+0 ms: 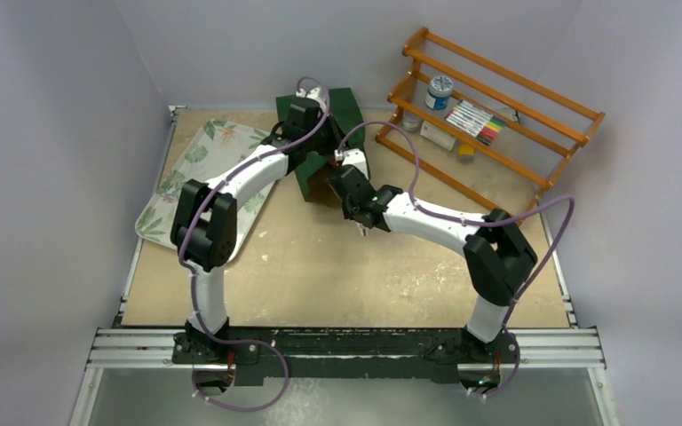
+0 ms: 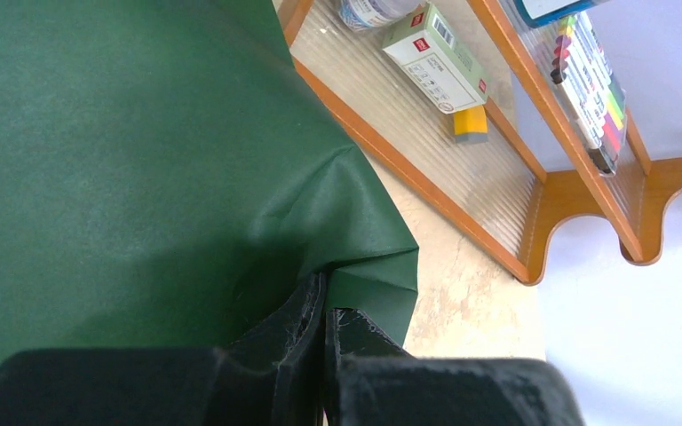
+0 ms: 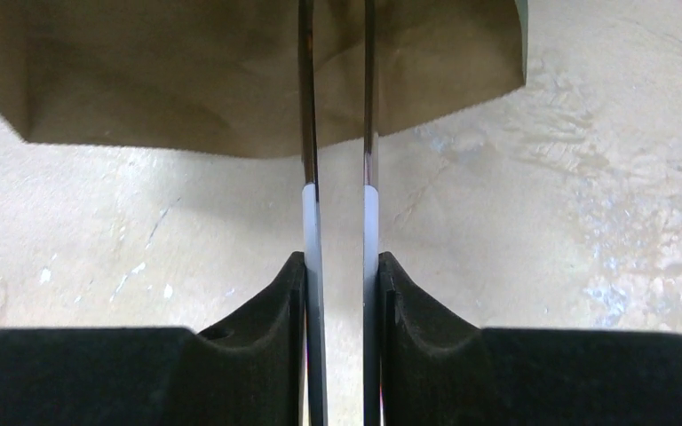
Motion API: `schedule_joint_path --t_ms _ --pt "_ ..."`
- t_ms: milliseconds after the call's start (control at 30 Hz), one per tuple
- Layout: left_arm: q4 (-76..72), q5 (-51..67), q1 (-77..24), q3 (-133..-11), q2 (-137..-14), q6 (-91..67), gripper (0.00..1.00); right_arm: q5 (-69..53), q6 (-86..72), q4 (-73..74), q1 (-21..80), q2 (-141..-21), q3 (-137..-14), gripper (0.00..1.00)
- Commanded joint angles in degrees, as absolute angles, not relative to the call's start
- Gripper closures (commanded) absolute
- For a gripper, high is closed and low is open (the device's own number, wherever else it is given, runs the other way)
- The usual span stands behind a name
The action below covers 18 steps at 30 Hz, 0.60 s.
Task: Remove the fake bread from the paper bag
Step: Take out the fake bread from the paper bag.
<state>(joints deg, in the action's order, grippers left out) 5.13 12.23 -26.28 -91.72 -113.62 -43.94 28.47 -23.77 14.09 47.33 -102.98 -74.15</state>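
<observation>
Near the paper bag (image 2: 142, 160), on the rack (image 2: 577, 195), a red-logoed box (image 2: 433, 55), print illegible.

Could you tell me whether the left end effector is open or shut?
Shut: the left end effector pinches a fold of the paper bag.

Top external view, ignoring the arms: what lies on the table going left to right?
floral tray → paper bag → wooden rack
</observation>
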Motion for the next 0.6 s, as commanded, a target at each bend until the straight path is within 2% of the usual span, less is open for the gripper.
schedule_joint_path --t_ms 0,567 --pt "4.5 11.4 -25.8 -96.5 -115.4 -44.3 1.0 30.0 -27.1 14.4 49.2 -96.5 -73.3 1.0" --pt "7.9 9.7 -26.5 -101.2 -119.7 -42.7 1.0 33.3 -37.4 24.8 58.1 -85.6 -70.8 1.0"
